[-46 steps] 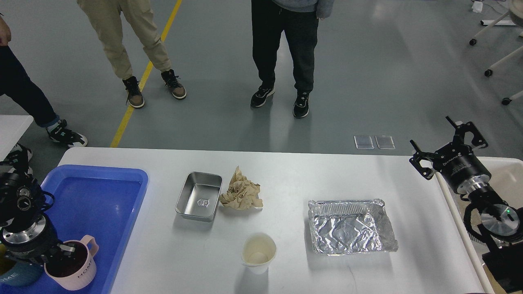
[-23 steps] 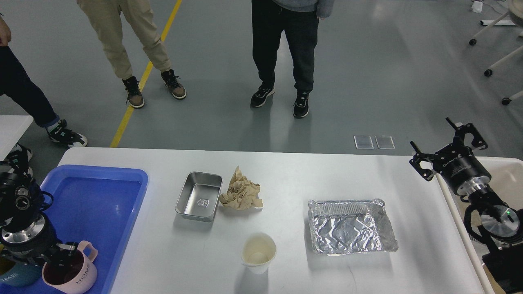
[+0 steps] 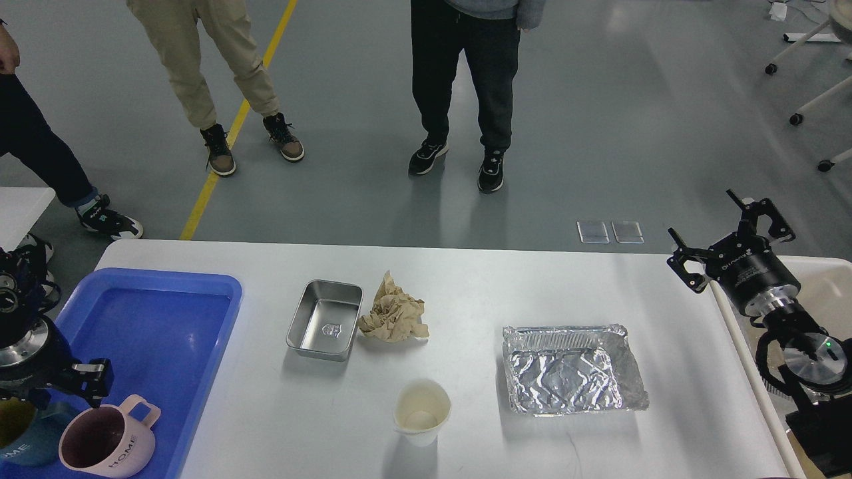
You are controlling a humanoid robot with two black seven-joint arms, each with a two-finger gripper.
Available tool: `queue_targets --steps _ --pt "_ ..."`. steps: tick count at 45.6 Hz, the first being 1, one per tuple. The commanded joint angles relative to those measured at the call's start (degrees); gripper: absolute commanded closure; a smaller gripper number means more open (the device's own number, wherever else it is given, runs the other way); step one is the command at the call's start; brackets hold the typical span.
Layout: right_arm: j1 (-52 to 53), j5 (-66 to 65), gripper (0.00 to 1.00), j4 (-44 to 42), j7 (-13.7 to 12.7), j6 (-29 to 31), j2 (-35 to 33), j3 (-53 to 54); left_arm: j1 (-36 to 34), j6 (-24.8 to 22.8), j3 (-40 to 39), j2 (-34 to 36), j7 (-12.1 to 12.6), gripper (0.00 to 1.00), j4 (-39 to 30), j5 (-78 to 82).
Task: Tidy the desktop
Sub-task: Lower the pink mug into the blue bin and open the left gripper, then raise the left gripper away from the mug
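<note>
The white desktop carries a small steel tray, a crumpled brown paper touching its right side, a paper cup near the front edge, and a foil tray to the right. A pink mug stands upright in the blue tray at the left. My left gripper hovers open just above and left of the mug, apart from it. My right gripper is open over the table's far right corner, holding nothing.
A dark teal mug sits at the tray's front left corner, partly hidden by my left arm. A cream bin stands beside the table's right edge. Three people stand on the floor beyond the far edge.
My left gripper let go of the pink mug and drew back up and to the left. The mug now rests in the blue tray. The right arm has hardly moved.
</note>
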Motion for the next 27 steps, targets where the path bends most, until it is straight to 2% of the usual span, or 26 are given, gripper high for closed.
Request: queue_targets --steps 1,10,14,20,27 --pt "0.1 0.0 0.0 0.1 0.0 -0.1 -0.2 0.0 -2.2 0.0 0.1 1.4 -0.1 0.21 0.0 -1.7" --pt "0.4 0.0 0.0 0.1 0.0 -0.2 -0.2 0.0 -7.2 0.0 -0.5 1.5 0.1 0.18 0.1 -6.7" --pt "0.5 0.0 0.0 0.1 0.0 -0.2 -0.2 0.0 -8.9 0.0 -2.6 1.5 0.3 0.12 0.7 -9.3" --pt "0.3 0.0 0.0 0.1 0.0 -0.1 -0.3 0.0 -9.0 0.0 -10.8 1.5 0.1 0.11 3.9 -13.0" --pt "0.2 0.0 0.0 0.1 -0.1 0.0 -0.4 0.0 -5.7 0.0 -20.0 0.7 -0.3 0.11 6.0 -19.5"
